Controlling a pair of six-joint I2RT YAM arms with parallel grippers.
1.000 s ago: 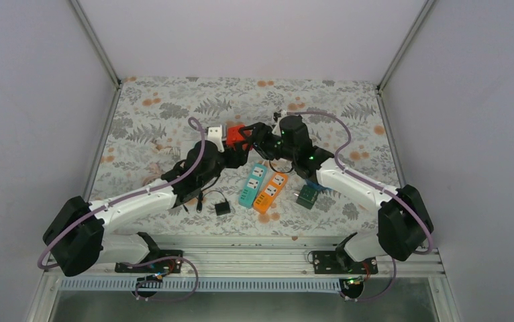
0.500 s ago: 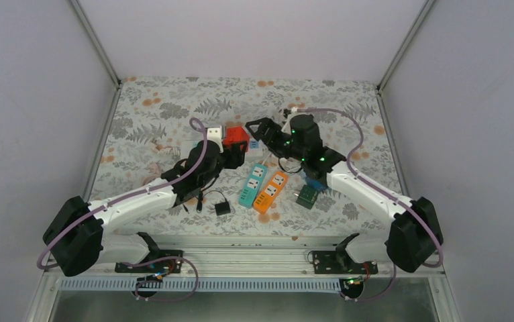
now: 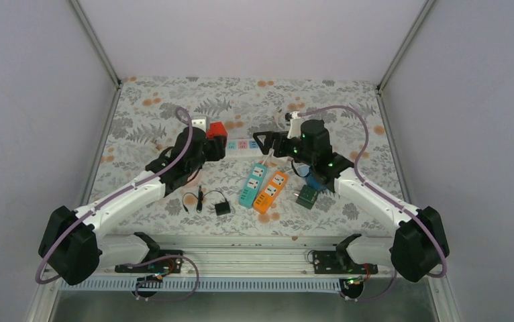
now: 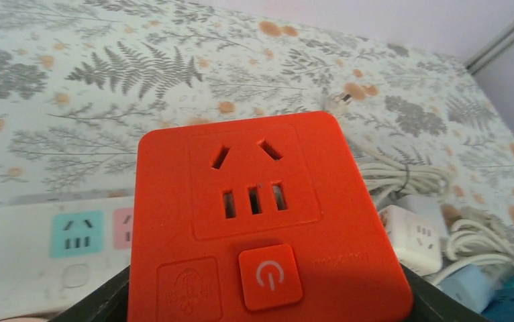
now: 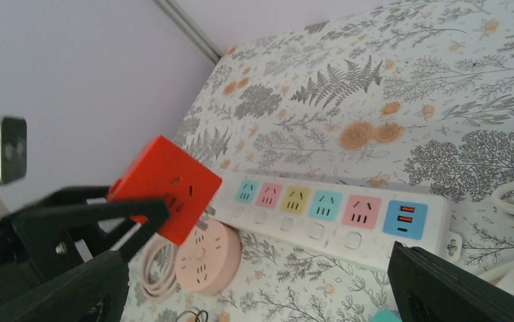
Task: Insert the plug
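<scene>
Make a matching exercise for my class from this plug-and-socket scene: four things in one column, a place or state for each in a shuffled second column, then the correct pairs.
Column one
1. red socket cube
2. white power strip
3. round pink socket
4. right gripper

Column two
A. open, holding nothing
B. lying flat, a row of coloured outlets facing up
C. held between the left fingers
D. lying by one end of the strip

Pairs: 1-C, 2-B, 3-D, 4-A
</scene>
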